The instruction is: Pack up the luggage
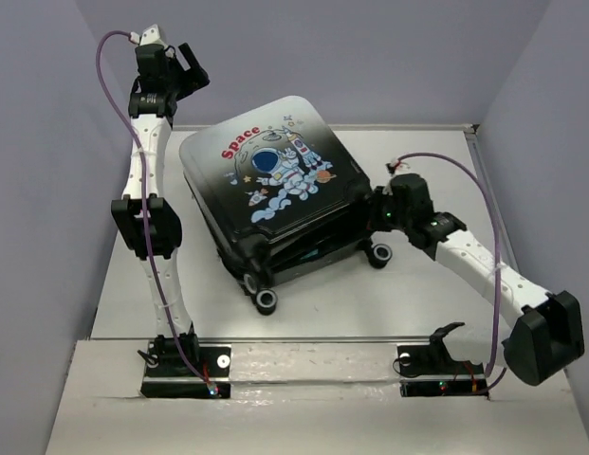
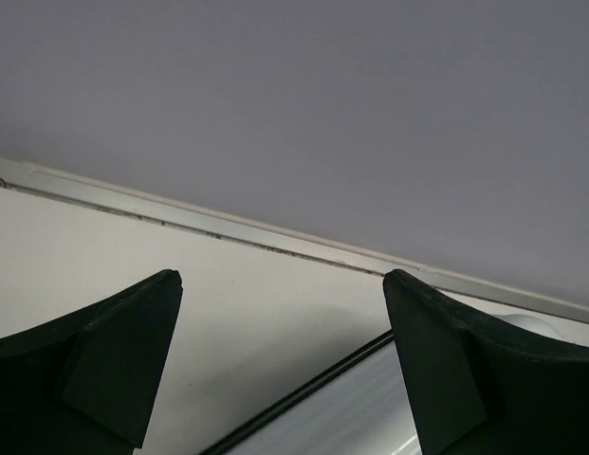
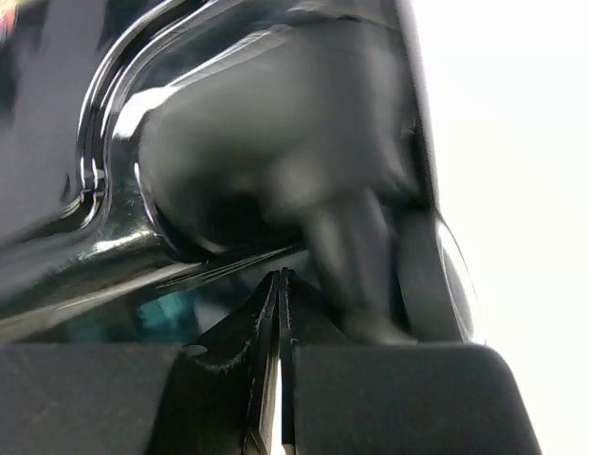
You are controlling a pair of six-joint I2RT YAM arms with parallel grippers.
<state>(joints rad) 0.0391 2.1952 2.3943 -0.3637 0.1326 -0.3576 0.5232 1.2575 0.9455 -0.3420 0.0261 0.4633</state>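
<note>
The right gripper's (image 3: 280, 284) fingers (image 3: 389, 398) are pressed together, their tips meeting in a thin line; whether anything is caught between them cannot be told. Those tips sit right up against the glossy black lower shell of the luggage (image 3: 180, 114), at the seam where the two halves meet, with a blurred rounded dark part just to their right. From above, the right gripper (image 1: 377, 214) is at the right-hand side of the luggage (image 1: 275, 180), close by one black wheel (image 1: 380, 254), and its arm stretches back low over the desk (image 1: 436, 294) toward the near right corner. The left gripper's (image 2: 280, 280) fingers (image 2: 114, 370) are spread wide apart, and between them show bare desk (image 2: 85, 246), the strip along the far edge and the grey wall (image 2: 294, 95); a pale curved edge shows at the lower right of that view. From above, the left gripper (image 1: 194, 71) is held high near the far left corner, well apart from the luggage, atop an upright arm. The luggage lies flat around the middle of the desk, toward the far edge, astronaut print and red "Space" facing up, lid down with a narrow gap along its near side, a second wheel (image 1: 266, 301) pointing at the near edge.
</note>
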